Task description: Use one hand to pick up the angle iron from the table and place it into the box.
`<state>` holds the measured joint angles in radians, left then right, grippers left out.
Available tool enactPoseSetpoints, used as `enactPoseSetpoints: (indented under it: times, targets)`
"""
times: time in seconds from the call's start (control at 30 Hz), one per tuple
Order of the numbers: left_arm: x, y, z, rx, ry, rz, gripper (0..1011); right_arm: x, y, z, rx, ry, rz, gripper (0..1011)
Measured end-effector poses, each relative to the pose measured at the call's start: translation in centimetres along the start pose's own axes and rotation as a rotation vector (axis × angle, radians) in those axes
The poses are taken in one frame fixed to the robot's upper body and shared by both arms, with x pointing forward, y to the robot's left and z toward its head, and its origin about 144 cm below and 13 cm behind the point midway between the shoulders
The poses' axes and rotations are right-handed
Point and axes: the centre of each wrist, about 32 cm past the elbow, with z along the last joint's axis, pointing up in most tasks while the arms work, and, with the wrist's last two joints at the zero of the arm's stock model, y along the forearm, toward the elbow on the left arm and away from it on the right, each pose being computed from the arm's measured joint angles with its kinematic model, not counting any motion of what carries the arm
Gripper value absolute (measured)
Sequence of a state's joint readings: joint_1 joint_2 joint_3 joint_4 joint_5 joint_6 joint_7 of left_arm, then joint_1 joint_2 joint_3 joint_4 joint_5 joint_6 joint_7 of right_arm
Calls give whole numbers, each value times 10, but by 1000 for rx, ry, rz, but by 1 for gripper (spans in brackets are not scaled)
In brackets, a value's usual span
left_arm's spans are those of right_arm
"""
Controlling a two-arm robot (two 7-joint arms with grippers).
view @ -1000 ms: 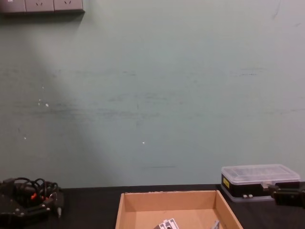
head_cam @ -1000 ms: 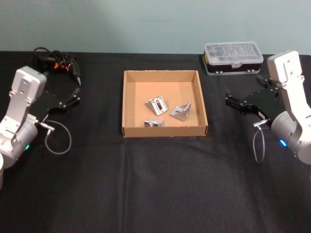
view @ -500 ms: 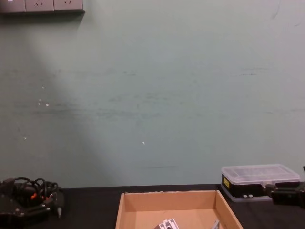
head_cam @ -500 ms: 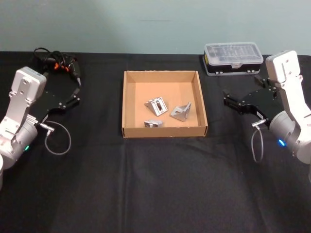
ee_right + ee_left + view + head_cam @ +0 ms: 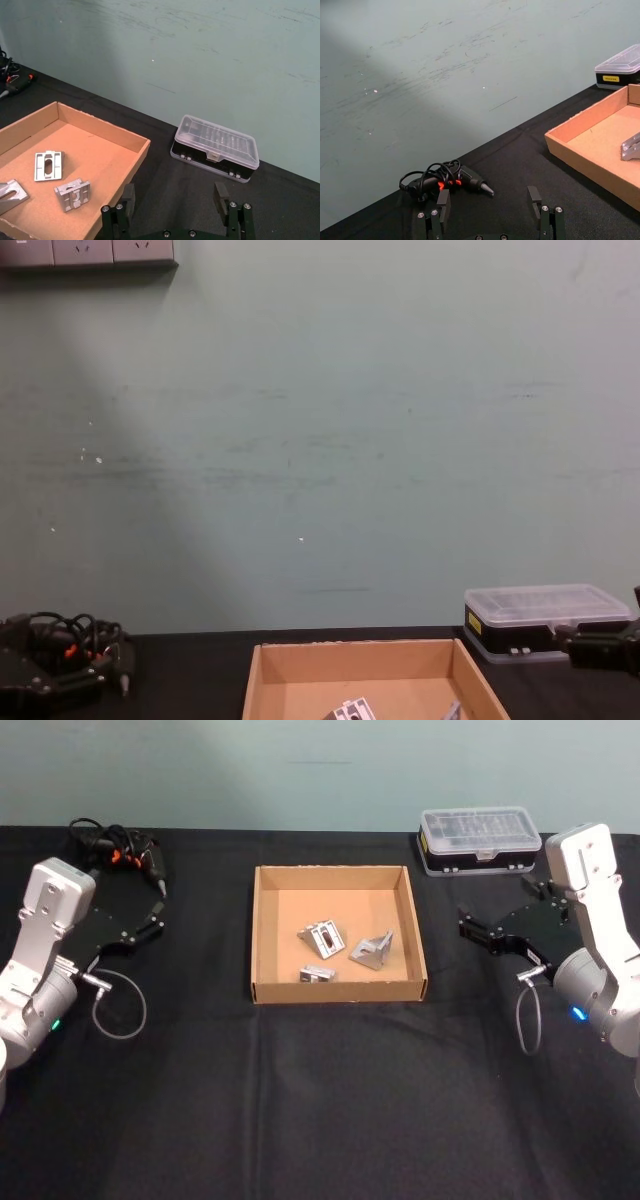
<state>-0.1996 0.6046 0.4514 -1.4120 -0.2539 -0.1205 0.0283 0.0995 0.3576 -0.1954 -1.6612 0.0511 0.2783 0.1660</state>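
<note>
The box point(image 5: 262, 935), a shallow tan tray with thin straight walls, sits mid-table on the black cloth point(image 5: 330, 1100), and all places here are given from it. Three angle irons lie inside on its floor: one point(image 5: 321, 938) near the centre, one point(image 5: 372, 952) toward the box's right wall, and a smaller one point(image 5: 315, 974) close to the near wall; none touches a wall, and bare floor shows along the left half and far side. The right gripper point(image 5: 468, 929) hovers just right of the box's right wall, apart from it, its fingers spread with nothing between them; in the right wrist view the two fingers point(image 5: 221, 194) stand wide apart above dark cloth beside the box's corner. A black case with a clear lid point(image 5: 480, 838) lies beyond the box's far right corner, near that arm. The left gripper point(image 5: 155, 912) rests well to the left of the box, fingers likewise apart and empty, with a broad strip of cloth between it and the left wall. A black clump with a black cable and orange-red parts lies past the box's far left corner. A wide stretch of cloth lies in front of the near wall.
</note>
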Motion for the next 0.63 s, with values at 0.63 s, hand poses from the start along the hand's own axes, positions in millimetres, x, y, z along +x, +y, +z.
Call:
enactPoseSetpoints:
  times: [0.63]
  targets:
    - [0, 0, 0, 0, 0, 0, 1000, 0, 0, 0, 1, 0, 1, 1002]
